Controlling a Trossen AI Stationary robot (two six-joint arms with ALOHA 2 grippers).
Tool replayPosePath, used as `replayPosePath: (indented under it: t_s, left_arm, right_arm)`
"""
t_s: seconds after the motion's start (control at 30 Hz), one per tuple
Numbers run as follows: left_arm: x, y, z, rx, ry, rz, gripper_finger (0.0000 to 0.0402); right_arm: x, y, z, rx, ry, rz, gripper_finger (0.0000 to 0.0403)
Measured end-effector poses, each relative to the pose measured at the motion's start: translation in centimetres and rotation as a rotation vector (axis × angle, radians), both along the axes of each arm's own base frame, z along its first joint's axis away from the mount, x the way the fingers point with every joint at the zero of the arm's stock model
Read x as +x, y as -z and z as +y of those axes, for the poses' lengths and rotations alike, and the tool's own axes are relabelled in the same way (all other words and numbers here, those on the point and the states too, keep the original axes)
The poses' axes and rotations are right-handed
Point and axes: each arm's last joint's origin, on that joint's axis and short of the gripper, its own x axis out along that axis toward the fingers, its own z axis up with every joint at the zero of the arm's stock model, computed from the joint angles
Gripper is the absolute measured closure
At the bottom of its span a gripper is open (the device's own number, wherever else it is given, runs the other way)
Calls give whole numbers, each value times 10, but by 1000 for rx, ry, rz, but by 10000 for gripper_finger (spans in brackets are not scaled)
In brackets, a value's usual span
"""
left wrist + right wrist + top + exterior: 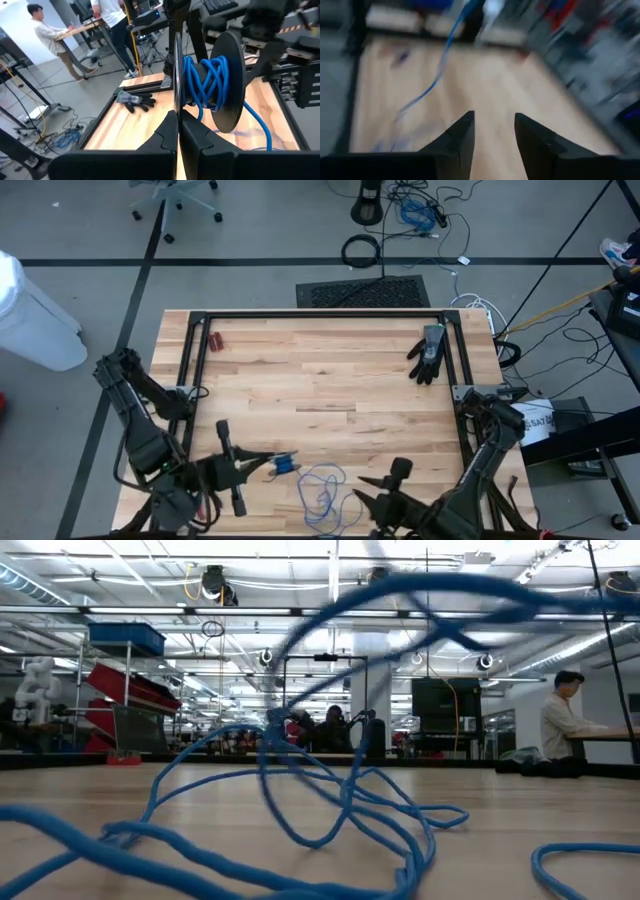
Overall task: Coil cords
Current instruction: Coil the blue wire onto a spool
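left gripper [177, 132]: pressed together on a black spool's [231, 80] disc, near the bench's front edge | cord [320, 492]: partly wound on spool, rest loose between grippers | right gripper [492, 132]: spread, empty

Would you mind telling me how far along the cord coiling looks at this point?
Partly done. Several turns of the blue cord already sit on the black spool, which the left gripper pinches by one flange. The right gripper is open and empty above the table, so nothing is being fed just now. Still left: a loose tangle of cord lies on the wood between the arms, waiting to be wound on.
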Motion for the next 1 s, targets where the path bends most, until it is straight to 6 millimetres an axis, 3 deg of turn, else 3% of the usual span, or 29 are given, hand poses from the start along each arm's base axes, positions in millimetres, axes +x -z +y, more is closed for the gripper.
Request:
replayPosePath:
  t_s: [0.13,0.27,0.43,0.57,0.83,1.0]
  left_arm:
    - [6,1,5,-11,-11,7,395]
    - [7,1,6,-39,-4,12,395]
    - [7,2,6,-26,0,20,395]
    - [6,4,7,-5,-1,38,395]
    - [4,5,6,11,6,50,395]
    - [2,5,4,14,14,52,395]
  right_arm:
    - [26,7,4,-115,82,-185,275]
    - [60,25,10,-120,104,-212,275]
    - [99,30,14,-90,79,-253,275]
    - [111,24,12,-82,14,-253,275]
    - [138,28,-15,-78,-41,-189,275]
    - [130,22,0,-106,-81,-217,275]
